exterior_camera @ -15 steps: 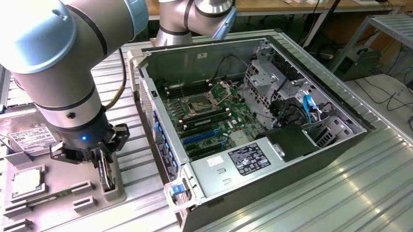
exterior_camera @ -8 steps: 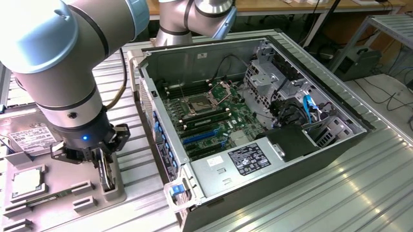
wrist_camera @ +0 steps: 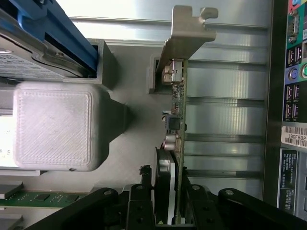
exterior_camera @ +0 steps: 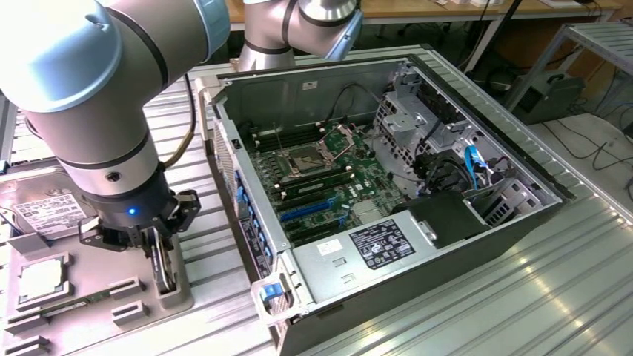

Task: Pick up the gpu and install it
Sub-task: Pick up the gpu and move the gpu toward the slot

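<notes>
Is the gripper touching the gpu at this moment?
Touching. The wrist view shows the gripper closed on the gpu, one finger against each face of the card with no gap on either side.

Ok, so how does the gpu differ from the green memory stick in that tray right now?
The gpu stands on its edge, and so does the memory stick. The gripper is closed on the gpu; nothing touches the memory stick. The gpu carries a silver bracket at one end; the memory stick is a plain narrow green strip. Both are at the grey tray, outside the open computer case.
</notes>
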Controlling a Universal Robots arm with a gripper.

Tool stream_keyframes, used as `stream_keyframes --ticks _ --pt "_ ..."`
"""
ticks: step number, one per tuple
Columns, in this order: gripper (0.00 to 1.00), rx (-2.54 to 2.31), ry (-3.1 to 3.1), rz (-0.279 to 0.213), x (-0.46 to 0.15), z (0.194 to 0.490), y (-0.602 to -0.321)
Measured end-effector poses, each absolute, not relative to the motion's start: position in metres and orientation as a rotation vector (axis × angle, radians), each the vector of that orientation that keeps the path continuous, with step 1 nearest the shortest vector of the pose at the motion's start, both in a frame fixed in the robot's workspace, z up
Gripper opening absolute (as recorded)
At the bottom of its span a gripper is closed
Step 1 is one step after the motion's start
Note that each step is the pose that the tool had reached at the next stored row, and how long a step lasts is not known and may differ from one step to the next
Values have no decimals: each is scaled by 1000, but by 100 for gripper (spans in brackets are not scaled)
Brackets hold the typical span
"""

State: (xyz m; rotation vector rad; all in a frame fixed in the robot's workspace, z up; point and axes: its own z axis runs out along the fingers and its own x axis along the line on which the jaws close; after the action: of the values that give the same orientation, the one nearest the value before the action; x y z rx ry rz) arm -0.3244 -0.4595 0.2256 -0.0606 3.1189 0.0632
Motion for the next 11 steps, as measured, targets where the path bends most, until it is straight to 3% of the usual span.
stream_keyframes --ticks 11 --pt "28 -61 3119 63 -324 226 -459"
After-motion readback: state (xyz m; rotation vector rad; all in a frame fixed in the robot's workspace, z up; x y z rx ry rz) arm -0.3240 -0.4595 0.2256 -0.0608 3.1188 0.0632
